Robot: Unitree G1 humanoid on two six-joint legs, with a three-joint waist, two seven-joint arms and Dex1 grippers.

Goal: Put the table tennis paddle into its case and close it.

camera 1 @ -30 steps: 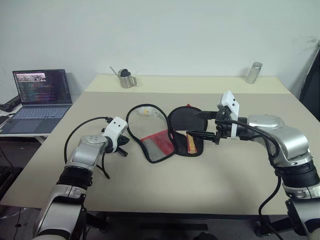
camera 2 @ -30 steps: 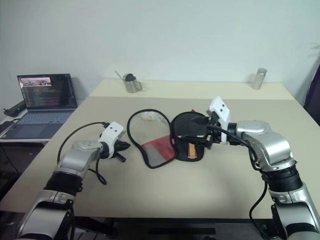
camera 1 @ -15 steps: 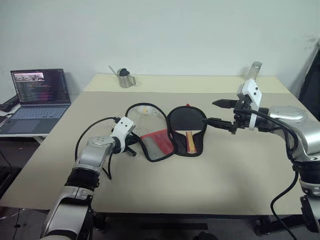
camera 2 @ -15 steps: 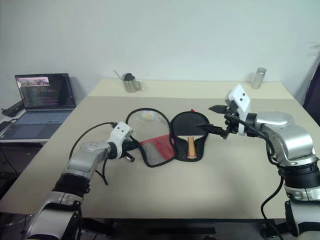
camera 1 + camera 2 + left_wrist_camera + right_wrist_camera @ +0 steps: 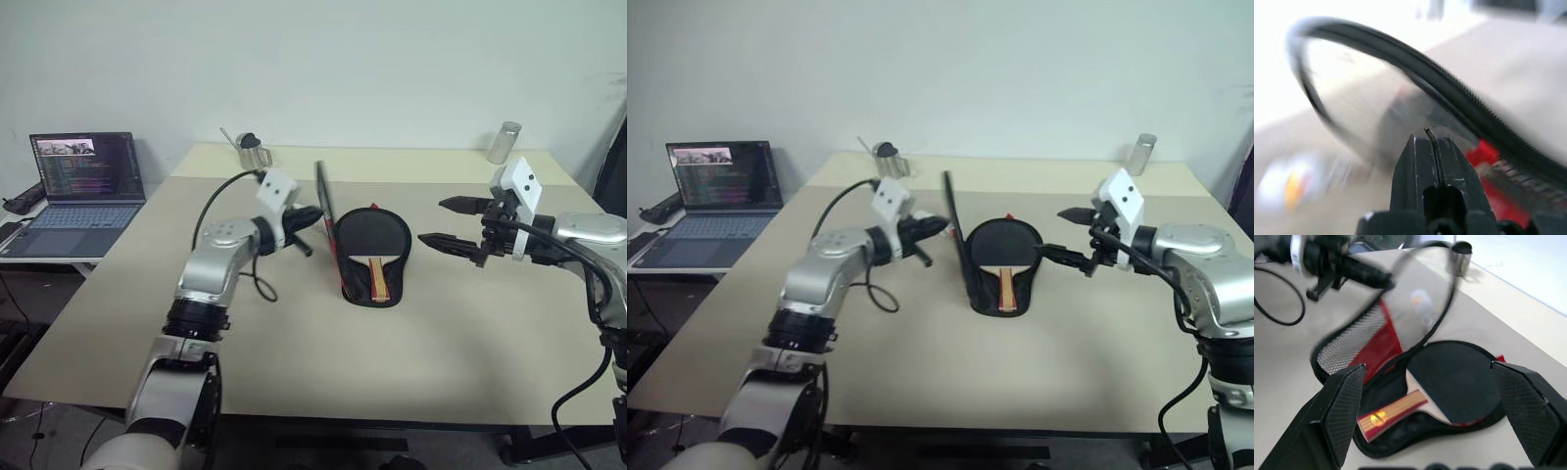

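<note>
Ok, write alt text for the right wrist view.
A table tennis paddle lies in the open black case on a beige table, framed by the right pincer's two spread fingers. Beyond, the left pincer holds the case's red and mesh flap raised.

Head views overlook the table [image 5: 294, 333]; wrist views sit close above it.

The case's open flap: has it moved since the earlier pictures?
Yes. The flap, lying flat left of the table tennis paddle before, now stands upright beside it, lifted by the shut left gripper.
</note>
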